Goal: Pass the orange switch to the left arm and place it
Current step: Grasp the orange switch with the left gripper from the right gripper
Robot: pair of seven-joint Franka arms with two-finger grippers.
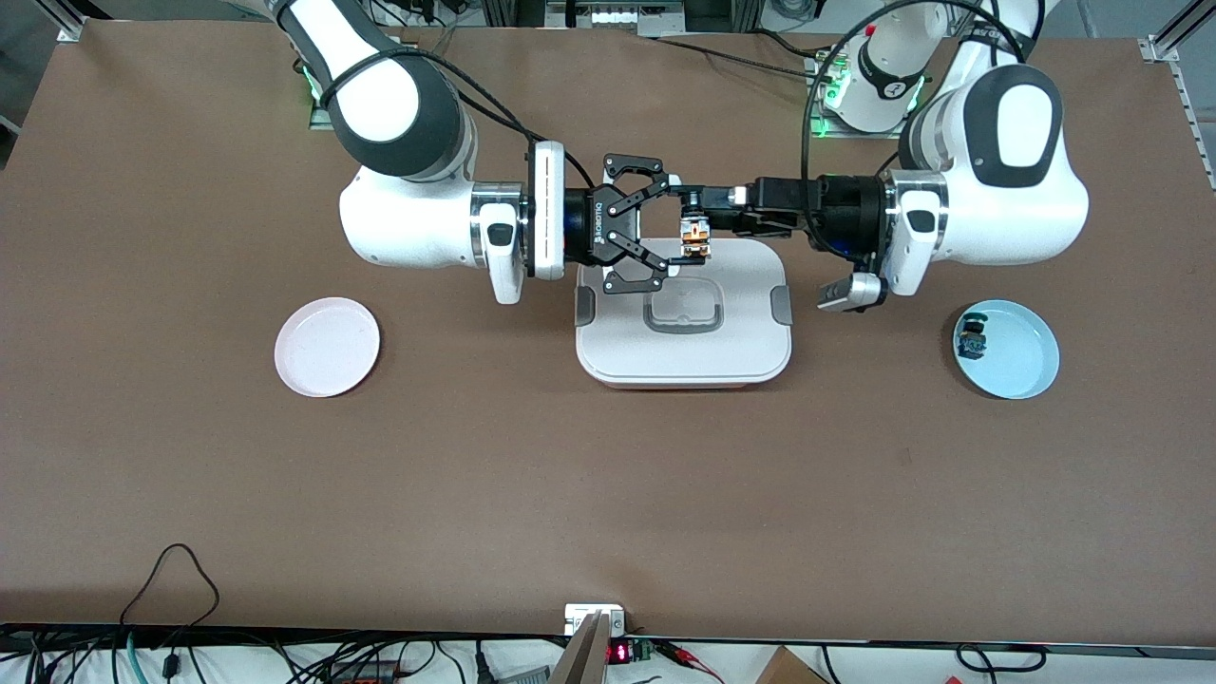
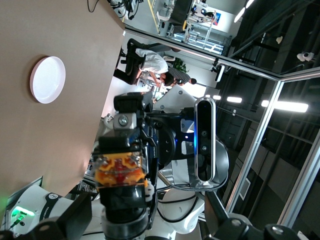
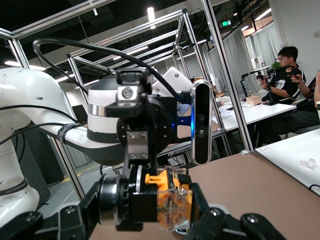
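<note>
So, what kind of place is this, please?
Probably a robotics lab. The right arm holds the orange switch over the box on a brown table; the wrist views show aluminium frames and people at desks.

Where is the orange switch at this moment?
The orange switch is in the air, held by the right hand, over the box edge nearest the arms, facing the open left hand.
</note>
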